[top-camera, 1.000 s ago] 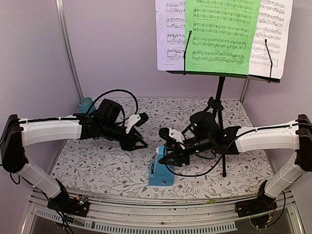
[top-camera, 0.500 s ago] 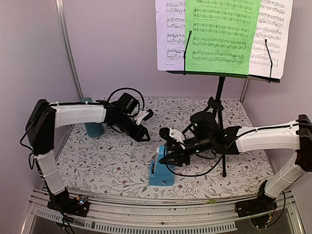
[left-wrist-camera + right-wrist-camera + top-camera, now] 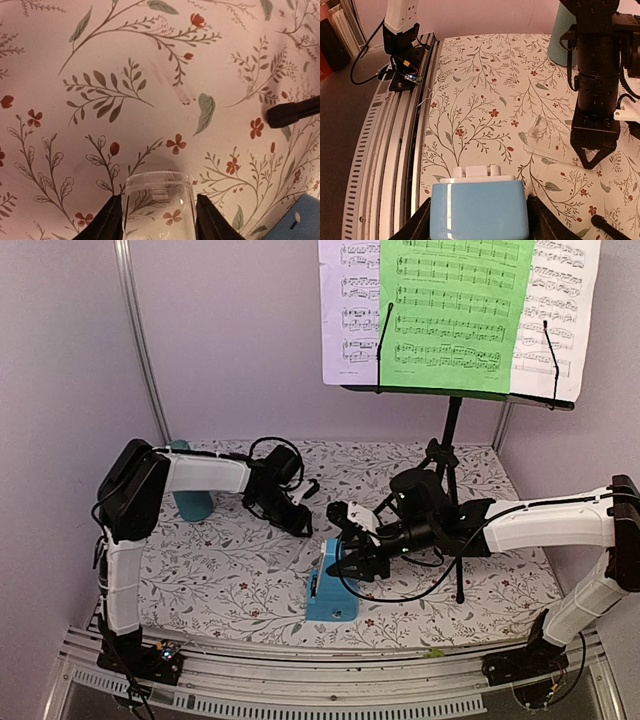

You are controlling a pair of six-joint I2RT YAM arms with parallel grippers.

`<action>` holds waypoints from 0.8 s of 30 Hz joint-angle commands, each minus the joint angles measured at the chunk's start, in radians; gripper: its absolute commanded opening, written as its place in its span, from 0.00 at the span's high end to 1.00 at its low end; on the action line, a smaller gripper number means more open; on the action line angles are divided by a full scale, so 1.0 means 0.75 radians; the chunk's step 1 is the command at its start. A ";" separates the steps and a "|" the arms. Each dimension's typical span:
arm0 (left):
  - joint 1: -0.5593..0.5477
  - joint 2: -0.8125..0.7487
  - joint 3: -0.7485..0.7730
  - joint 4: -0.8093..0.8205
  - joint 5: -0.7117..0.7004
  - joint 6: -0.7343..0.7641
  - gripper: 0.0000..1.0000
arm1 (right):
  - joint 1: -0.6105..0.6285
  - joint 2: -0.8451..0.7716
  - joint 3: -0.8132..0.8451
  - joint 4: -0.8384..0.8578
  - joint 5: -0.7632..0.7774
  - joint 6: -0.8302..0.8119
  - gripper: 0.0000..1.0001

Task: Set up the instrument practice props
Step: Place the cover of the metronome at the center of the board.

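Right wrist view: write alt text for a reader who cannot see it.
A small blue pyramid-shaped metronome fills the bottom centre, clamped between the black fingers of the right gripper. Beyond it, over a floral tablecloth, the left gripper releases a clear plastic piece.

- The left arm has folded up, and its elbow has swung in from the far left.
- The left pincer is now slightly nearer the blue metronome.
- More of the teal cup shows.

L arm bent, R arm outstretched, R jaws clamped.
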 commanded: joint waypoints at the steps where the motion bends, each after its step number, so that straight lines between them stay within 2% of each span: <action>1: 0.015 0.063 0.022 0.057 -0.026 -0.053 0.52 | -0.024 0.060 -0.044 -0.211 0.096 -0.055 1.00; 10: 0.001 -0.029 -0.078 0.218 -0.036 -0.039 0.33 | -0.024 0.064 -0.042 -0.222 0.096 -0.058 1.00; 18: 0.002 -0.280 -0.207 0.365 -0.040 0.058 0.30 | -0.023 0.066 -0.031 -0.235 0.101 -0.080 1.00; 24: 0.004 -0.484 -0.377 0.534 -0.005 0.122 0.29 | -0.024 0.072 -0.012 -0.257 0.091 -0.076 1.00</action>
